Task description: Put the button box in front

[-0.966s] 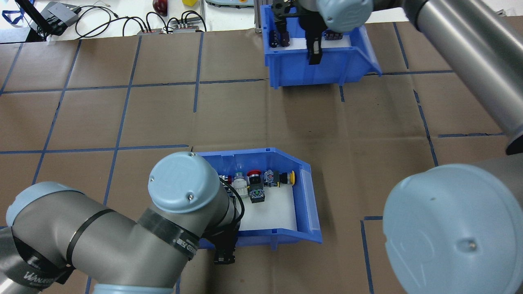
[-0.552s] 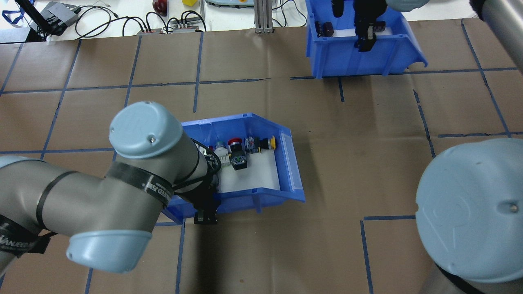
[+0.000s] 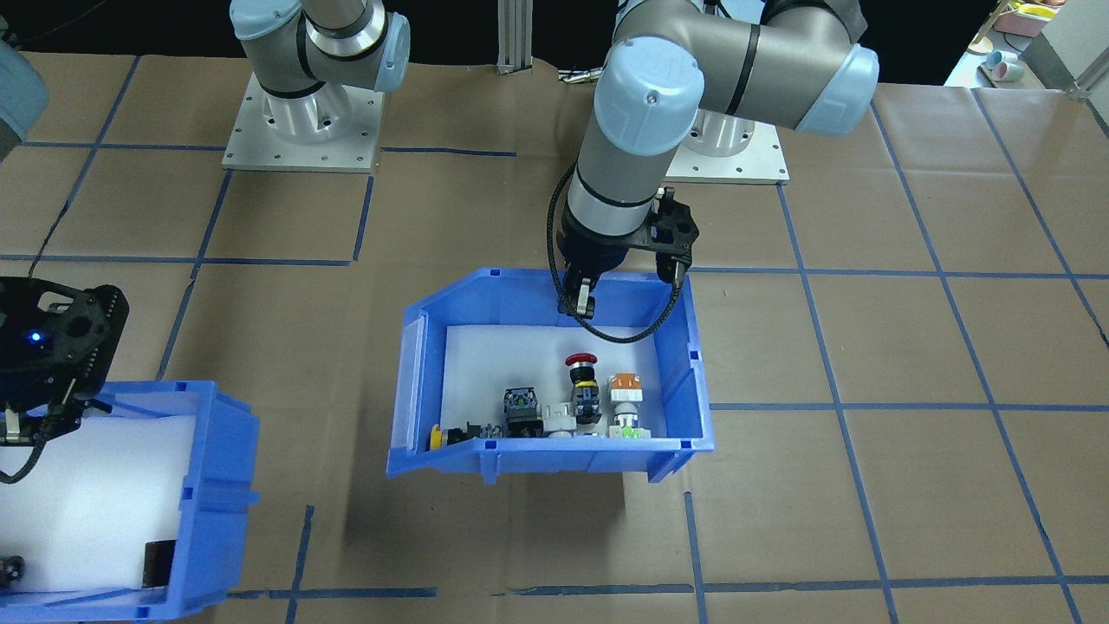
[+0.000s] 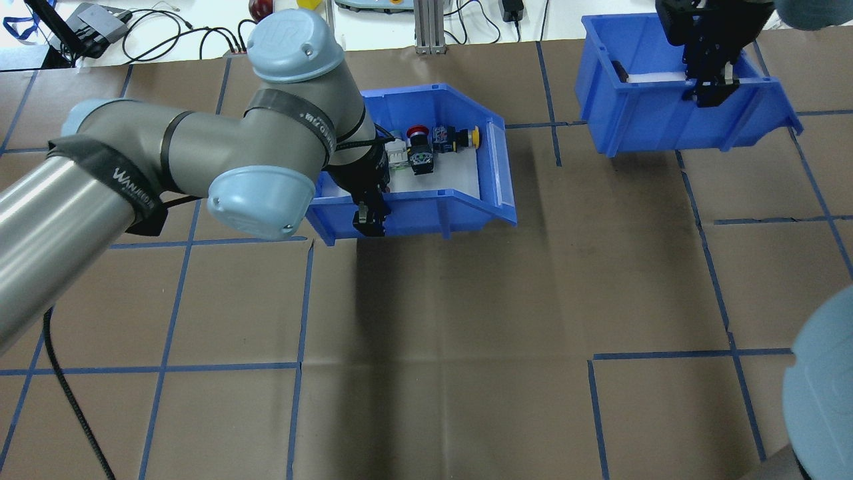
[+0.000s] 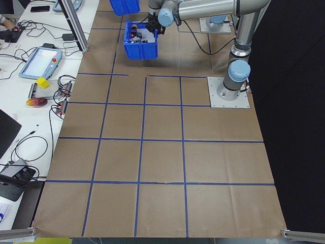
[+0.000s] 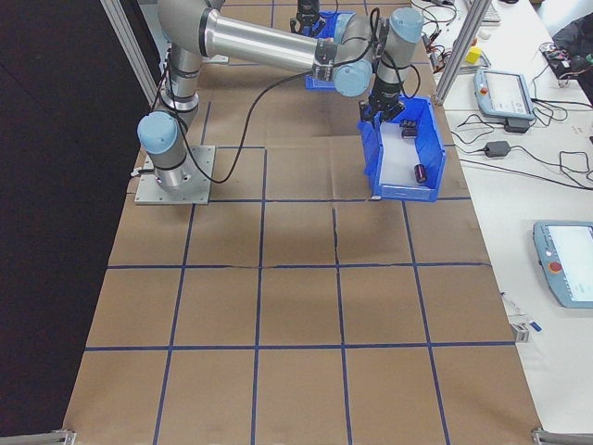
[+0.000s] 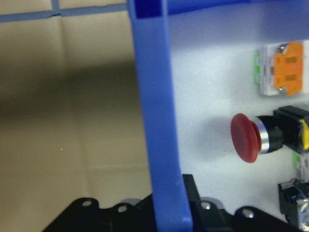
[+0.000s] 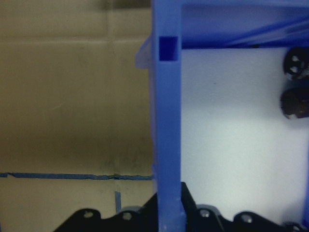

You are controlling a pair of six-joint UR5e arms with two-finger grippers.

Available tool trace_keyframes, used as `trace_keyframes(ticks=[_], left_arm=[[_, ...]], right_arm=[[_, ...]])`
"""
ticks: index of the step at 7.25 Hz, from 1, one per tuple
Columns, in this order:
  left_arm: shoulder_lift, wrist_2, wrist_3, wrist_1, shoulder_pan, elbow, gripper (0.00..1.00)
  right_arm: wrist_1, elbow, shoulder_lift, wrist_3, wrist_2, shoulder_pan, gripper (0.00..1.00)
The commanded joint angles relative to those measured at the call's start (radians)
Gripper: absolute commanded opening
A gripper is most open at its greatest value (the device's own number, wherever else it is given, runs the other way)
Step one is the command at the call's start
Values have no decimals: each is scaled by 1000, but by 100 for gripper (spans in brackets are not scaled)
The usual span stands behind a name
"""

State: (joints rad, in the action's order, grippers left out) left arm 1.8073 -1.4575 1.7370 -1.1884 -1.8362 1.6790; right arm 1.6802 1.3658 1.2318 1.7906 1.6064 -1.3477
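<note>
The left hand is clamped on the near side wall of the blue plastic open-fronted button box, one finger inside and one outside. The box, lined with white foam, is held above the brown-paper counter near its far edge and casts a shadow below. The right hand likewise pinches the wall of a second blue bin holding dark cylinders.

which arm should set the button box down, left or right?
Left. Its pincer is already clamped on the near wall of the button box, which looks lifted, judging by its shadow. The right pincer is occupied gripping the wall of the other blue bin.
</note>
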Motion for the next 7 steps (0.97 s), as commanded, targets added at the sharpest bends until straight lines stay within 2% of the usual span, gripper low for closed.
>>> trace_keyframes(ticks=[1, 3, 5, 7], left_arm=[[136, 5, -2, 91, -5, -67, 0], [190, 6, 4, 156, -6, -79, 1], [202, 5, -2, 161, -8, -82, 7], [217, 3, -1, 162, -9, -88, 13]], right_arm=[[4, 108, 93, 51, 1, 45, 6], [13, 194, 150, 66, -2, 76, 6], [56, 263, 193, 70, -2, 75, 6], [61, 318, 241, 70, -2, 71, 6]])
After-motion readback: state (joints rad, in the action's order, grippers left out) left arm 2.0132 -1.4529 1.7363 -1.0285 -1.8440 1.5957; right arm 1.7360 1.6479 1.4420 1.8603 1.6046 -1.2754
